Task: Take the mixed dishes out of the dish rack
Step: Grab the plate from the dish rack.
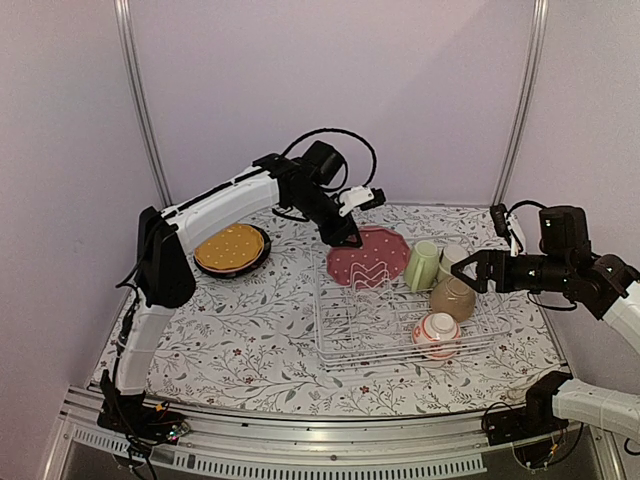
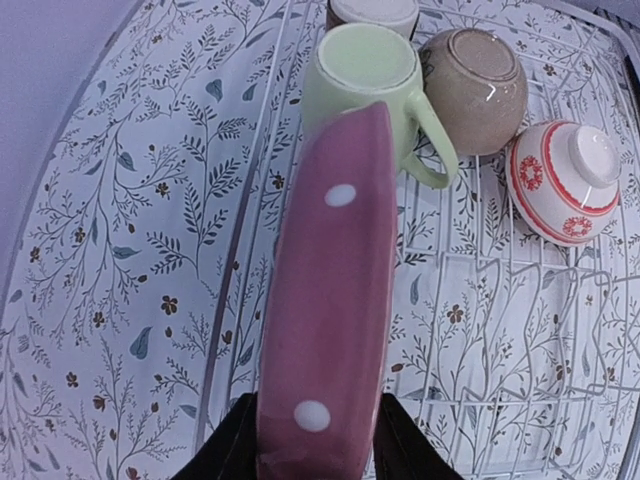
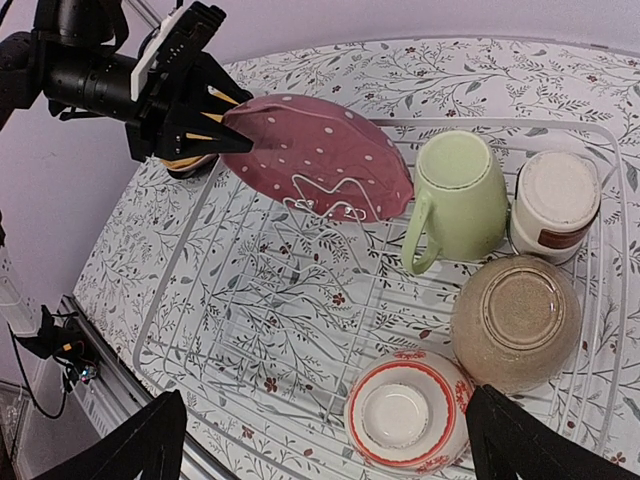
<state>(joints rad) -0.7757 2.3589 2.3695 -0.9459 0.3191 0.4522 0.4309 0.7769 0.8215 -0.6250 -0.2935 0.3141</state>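
Observation:
The maroon dotted plate (image 1: 368, 258) (image 3: 320, 150) leans on edge among the prongs at the far left of the white dish rack (image 1: 330, 330) (image 3: 150, 330). My left gripper (image 1: 350, 238) (image 2: 320, 440) is closing on the plate's (image 2: 330, 300) far rim, one finger either side of it. In the rack's right half are a pale green cup (image 1: 422, 265) (image 3: 460, 195), a small grey-white cup (image 1: 452, 258) (image 3: 555, 205), an upturned tan bowl (image 1: 453, 297) (image 3: 515, 320) and an upturned white-and-red bowl (image 1: 437, 335) (image 3: 405, 415). My right gripper (image 1: 485, 270) (image 3: 328, 400) hangs open above the rack's right side, holding nothing.
An orange plate (image 1: 231, 248) lies on a dark-rimmed one on the floral tablecloth (image 1: 250, 340), left of the rack. The left arm reaches over that stack. The cage's metal posts (image 1: 140, 100) stand at the back corners.

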